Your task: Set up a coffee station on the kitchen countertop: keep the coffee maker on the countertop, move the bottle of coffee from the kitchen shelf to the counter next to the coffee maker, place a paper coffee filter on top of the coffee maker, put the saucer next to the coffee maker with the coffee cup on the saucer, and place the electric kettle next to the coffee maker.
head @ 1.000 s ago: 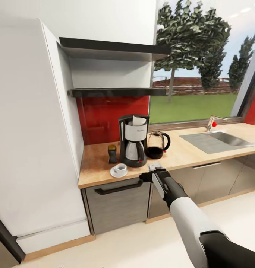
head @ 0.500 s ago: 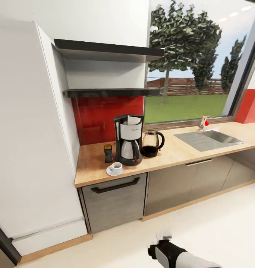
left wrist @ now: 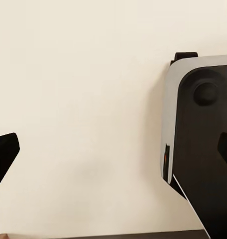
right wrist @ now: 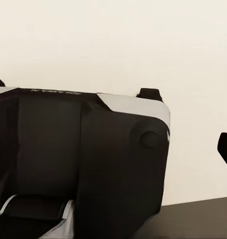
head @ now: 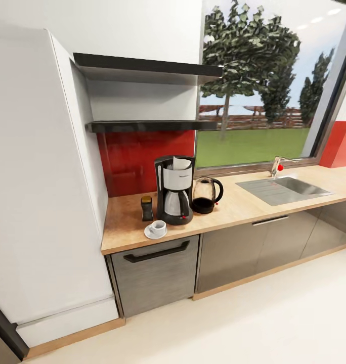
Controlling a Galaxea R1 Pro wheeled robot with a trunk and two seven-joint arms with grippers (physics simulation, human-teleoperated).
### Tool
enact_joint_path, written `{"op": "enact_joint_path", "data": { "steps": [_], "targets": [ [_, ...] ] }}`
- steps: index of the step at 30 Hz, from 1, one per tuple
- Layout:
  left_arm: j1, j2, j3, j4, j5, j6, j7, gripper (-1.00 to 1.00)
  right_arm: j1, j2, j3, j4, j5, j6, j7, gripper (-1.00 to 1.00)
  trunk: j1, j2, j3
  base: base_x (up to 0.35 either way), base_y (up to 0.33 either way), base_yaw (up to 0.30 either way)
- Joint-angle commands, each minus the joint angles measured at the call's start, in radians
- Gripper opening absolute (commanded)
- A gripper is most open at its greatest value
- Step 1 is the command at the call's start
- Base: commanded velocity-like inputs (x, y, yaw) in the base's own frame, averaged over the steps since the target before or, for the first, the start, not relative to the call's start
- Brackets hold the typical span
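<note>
Judging by the layout, the station looks finished: at frame centre the coffee maker (head: 175, 190) stands on the countertop (head: 233, 206), a paper coffee filter (head: 181, 163) poking from its top, the bottle of coffee (head: 147, 208) just left, the electric kettle (head: 205, 195) just right, the coffee cup (head: 157, 227) on its saucer (head: 155, 232) in front. Each pincer is apart. Pale floor (head: 254, 323), red backsplash (head: 142, 159), sink (head: 287, 189) at right

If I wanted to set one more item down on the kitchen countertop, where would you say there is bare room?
The widest bare stretch of the kitchen countertop lies between the electric kettle and the sink. Another lies between the white cabinet and the bottle of coffee. It is crowded around the coffee maker, with the saucer in front.
</note>
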Motion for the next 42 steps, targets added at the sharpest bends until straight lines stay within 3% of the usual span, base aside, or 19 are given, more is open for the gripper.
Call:
{"op": "enact_joint_path", "data": {
  "steps": [1,10,32,35,39,42],
  "targets": [
    [-0.001,0.0,0.005,0.001,-0.008,0.001,0.002,1.0,0.006,0.0,0.003,-0.002,0.001,0.008,0.0,1.0,0.0,-0.001,-0.001,0.0,0.0,0.0],
    [0.03,0.006,0.004,0.002,-0.01,0.016,0.006,1.0,0.052,0.011,0.006,-0.002,0.002,0.013,0.001,1.0,0.0,-0.001,-0.001,0.0,0.0,0.0],
    [0.031,0.006,0.006,0.001,-0.012,0.013,0.005,1.0,0.053,0.011,0.002,-0.009,-0.008,-0.013,0.001,1.0,0.0,-0.001,-0.001,0.0,0.0,0.0],
    [0.031,0.006,0.006,0.001,-0.012,0.013,0.005,1.0,0.053,-0.007,0.004,-0.014,-0.005,-0.038,0.001,1.0,0.0,-0.001,-0.001,0.0,0.0,0.0],
    [0.03,0.003,0.005,0.001,-0.013,0.014,0.005,1.0,0.053,-0.019,0.005,-0.013,-0.005,-0.173,0.001,1.0,0.0,-0.001,-0.001,0.0,0.0,0.0],
    [0.03,0.002,0.003,0.001,-0.013,0.015,0.006,1.0,0.053,-0.02,0.005,-0.013,-0.005,-0.225,0.001,1.0,0.0,-0.001,-0.001,0.0,0.0,0.0]
  ]
}}
